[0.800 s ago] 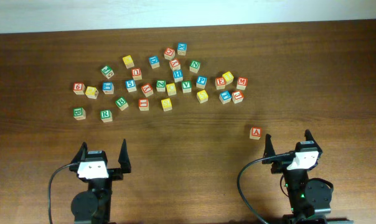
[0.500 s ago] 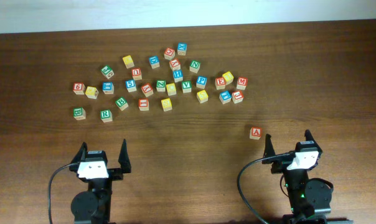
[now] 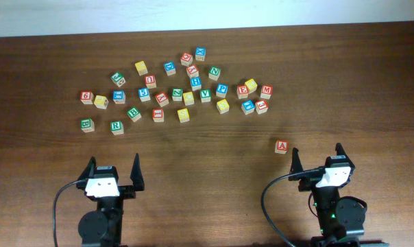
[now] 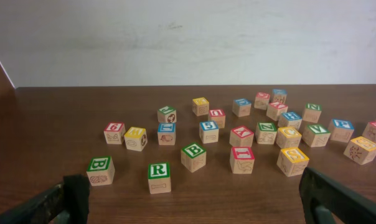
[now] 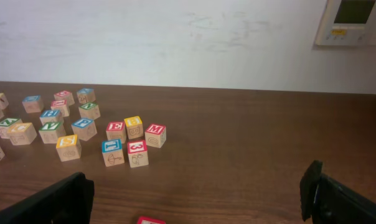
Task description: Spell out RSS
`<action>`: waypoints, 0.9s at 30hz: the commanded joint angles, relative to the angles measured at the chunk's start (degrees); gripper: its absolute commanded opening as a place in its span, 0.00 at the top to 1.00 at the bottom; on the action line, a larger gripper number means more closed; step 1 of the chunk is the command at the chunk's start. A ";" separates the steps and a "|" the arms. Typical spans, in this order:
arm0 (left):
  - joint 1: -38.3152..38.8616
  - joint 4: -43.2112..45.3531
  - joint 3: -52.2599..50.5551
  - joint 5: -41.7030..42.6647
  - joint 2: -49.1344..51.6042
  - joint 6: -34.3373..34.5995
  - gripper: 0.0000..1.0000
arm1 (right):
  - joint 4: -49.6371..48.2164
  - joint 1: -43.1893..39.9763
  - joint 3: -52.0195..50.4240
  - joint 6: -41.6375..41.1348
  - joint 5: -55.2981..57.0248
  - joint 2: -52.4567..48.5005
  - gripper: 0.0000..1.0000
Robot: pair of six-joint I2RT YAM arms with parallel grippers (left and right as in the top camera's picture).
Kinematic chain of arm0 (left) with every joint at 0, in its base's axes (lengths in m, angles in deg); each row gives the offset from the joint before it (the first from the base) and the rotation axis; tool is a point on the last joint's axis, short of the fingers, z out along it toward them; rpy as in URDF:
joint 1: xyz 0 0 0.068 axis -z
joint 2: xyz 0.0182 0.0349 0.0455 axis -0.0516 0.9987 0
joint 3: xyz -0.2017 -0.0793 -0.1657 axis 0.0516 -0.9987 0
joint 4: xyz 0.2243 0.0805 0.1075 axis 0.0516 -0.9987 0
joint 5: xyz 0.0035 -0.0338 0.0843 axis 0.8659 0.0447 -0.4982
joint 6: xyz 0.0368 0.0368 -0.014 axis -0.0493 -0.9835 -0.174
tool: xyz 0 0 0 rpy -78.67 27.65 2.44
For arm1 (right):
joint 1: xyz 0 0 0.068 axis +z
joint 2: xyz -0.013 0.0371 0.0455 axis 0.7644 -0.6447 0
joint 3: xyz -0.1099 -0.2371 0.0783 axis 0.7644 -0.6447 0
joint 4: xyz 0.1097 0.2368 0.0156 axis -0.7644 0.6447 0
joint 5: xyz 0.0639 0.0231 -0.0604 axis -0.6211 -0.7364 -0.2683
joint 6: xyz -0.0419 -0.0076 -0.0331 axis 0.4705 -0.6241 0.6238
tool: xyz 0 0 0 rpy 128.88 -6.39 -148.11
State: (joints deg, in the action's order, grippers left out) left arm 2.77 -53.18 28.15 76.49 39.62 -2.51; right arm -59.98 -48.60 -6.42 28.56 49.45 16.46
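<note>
The green R cube (image 3: 116,127) stands at the front left of the cube cluster, and shows in the left wrist view (image 4: 159,174). Several yellow-faced cubes lie in the cluster, such as one (image 3: 184,114) and another (image 3: 223,106); their letters are too small to read, so I cannot tell which carry S. My left gripper (image 3: 114,165) is open and empty, just in front of the R cube (image 4: 194,202). My right gripper (image 3: 316,154) is open and empty at the front right (image 5: 197,199).
Green B cubes (image 3: 87,125) (image 3: 134,113) flank the R cube. A lone red A cube (image 3: 282,146) sits just left of my right gripper, at the bottom edge of the right wrist view (image 5: 150,220). Red, blue and green cubes spread across the table's middle back.
</note>
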 commanded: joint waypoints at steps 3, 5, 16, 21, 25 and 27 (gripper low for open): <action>0.02 -0.26 -0.22 0.76 -0.44 -0.24 0.01 | 0.42 -0.31 -0.31 0.35 0.87 0.59 0.02; 0.02 -0.02 -0.20 4.48 -0.44 -0.22 0.01 | 0.42 -0.31 -0.31 0.35 0.87 0.59 0.02; 0.02 22.99 8.26 36.68 2.21 20.55 0.01 | 0.42 -0.31 -0.31 0.35 0.87 0.59 0.02; 0.02 12.72 29.16 51.28 21.68 12.76 0.01 | 0.42 -0.31 -0.31 0.35 0.87 0.59 0.02; 0.00 13.60 33.90 52.83 29.99 16.48 0.01 | 0.39 -0.31 -0.31 0.35 0.87 0.59 0.02; 0.02 -11.02 46.69 44.02 39.43 9.97 0.01 | 0.42 -0.31 -0.31 0.35 0.87 0.59 0.02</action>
State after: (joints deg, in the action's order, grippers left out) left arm 2.86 -47.04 62.88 127.31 70.81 12.94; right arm -59.98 -48.67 -6.42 28.56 49.69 16.68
